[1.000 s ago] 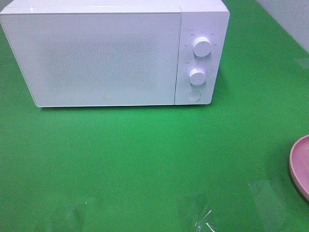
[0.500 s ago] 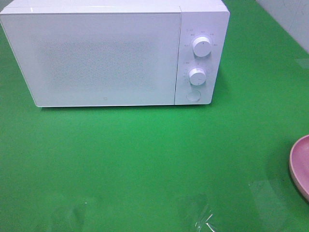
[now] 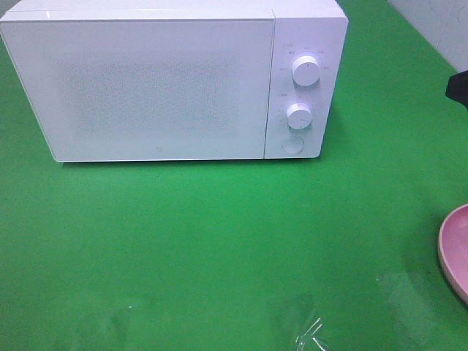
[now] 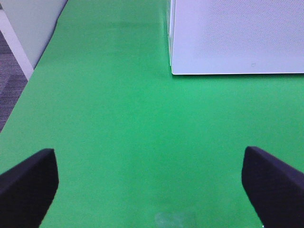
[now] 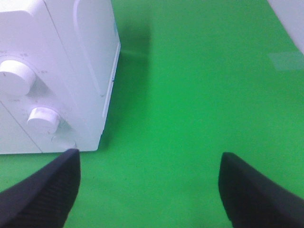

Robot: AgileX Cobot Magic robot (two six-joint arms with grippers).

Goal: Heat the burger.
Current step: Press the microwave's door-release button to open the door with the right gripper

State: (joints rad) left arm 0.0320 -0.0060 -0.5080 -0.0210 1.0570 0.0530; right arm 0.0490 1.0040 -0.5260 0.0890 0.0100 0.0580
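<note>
Your landmark is the microwave (image 3: 161,88), standing on the green table (image 3: 219,241) with its door (image 3: 146,88) shut. On its control panel you have two knobs, the upper (image 3: 305,70) over the lower (image 3: 299,115), and a round button (image 3: 293,145) under them.

You cannot tell where the burger is: no view shows it, and you cannot see through the door.

Your left gripper (image 4: 148,161) hangs over the table in front of the microwave's hinge-side corner. Its jaws stand wide apart with only bare table between them; it has hold of nothing.

Your right gripper (image 5: 149,159) sits off the microwave's panel-side corner, near the knobs. Its jaws are also well spread and grip nothing.

A pink plate (image 3: 457,252) lies well to the panel side of the microwave and nearer you, cut by the frame edge. What you can see of it bears nothing
</note>
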